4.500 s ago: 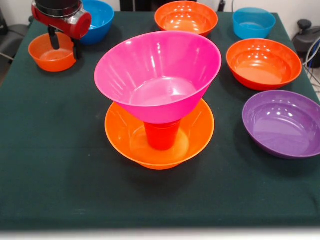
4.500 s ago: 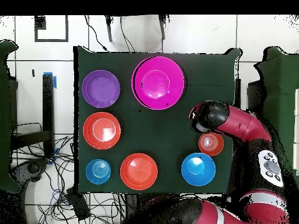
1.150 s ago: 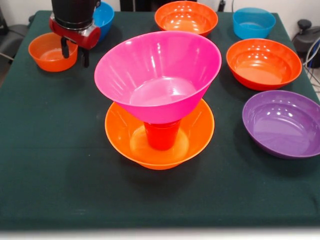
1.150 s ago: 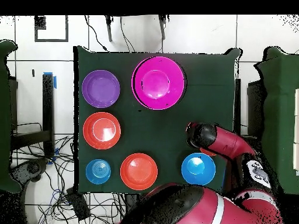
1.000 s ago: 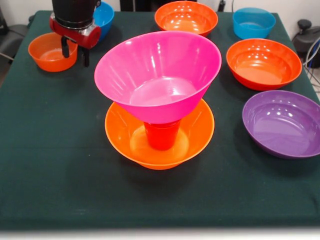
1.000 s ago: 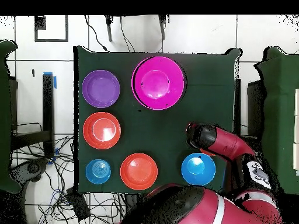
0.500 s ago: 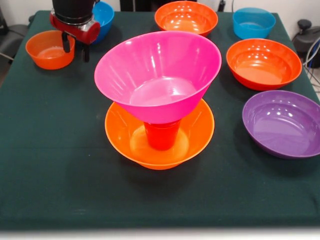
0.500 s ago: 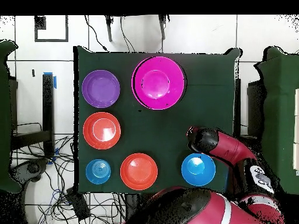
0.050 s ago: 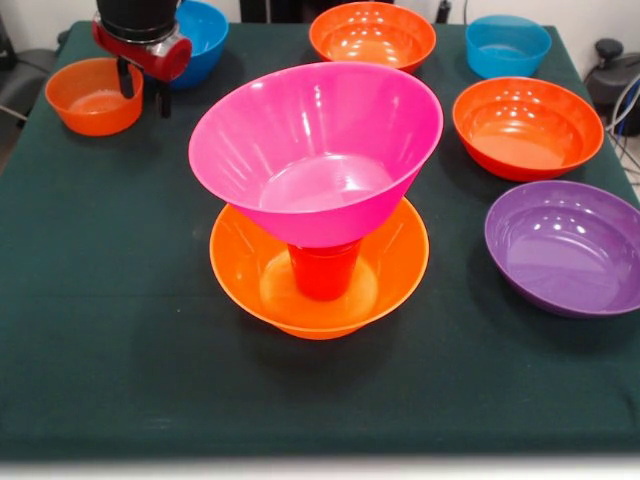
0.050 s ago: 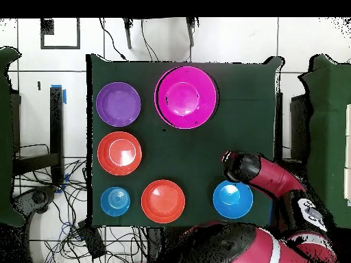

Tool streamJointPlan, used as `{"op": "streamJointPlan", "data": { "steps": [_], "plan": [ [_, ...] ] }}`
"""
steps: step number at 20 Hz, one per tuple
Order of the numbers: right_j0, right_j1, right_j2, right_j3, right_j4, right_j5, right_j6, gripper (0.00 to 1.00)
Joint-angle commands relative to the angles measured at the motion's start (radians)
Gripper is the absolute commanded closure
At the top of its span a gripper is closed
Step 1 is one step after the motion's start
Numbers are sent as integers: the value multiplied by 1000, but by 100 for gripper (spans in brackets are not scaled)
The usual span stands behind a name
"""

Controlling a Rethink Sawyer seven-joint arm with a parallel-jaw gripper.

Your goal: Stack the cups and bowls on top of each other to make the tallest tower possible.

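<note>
**Gripper at the small orange bowl, far left, with the tower waiting mid-table**

The small orange bowl point(image 9: 88, 100) sits at the left edge of the table point(image 9: 110, 330), with the gripper point(image 9: 144, 88) at its right rim. The claw isn't pinching that rim; whether it straddles it, I cannot tell. To the right stands the tower: yellow-orange bowl point(image 9: 240, 275), red cup point(image 9: 325, 272), then the pink bowl point(image 9: 315, 150), which leans slightly. The bowl probably wants a firm rim hold, a lift above the pink rim, and a gentle, centred release.

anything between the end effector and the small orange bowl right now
Nothing visible. The end effector is at the right rim of the small orange bowl; the blue bowl sits behind, clear of them.
</note>
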Motion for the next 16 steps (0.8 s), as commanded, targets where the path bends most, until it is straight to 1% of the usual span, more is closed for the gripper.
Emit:
{"op": "streamJointPlan", "data": {
  "steps": [1,2,5,6,8,12,16],
  "plan": [
    [-25,8,87,52,-31,-44,68,0],
    [-26,7,93,43,-23,-24,64,0],
    [-32,3,96,42,-23,-13,60,0],
    [-40,10,101,49,-33,-43,59,0],
    [-40,27,99,47,-37,-69,68,0],
    [-20,88,78,25,-50,-151,102,0],
    [-17,104,70,21,-47,-163,103,0]
  ]
}}
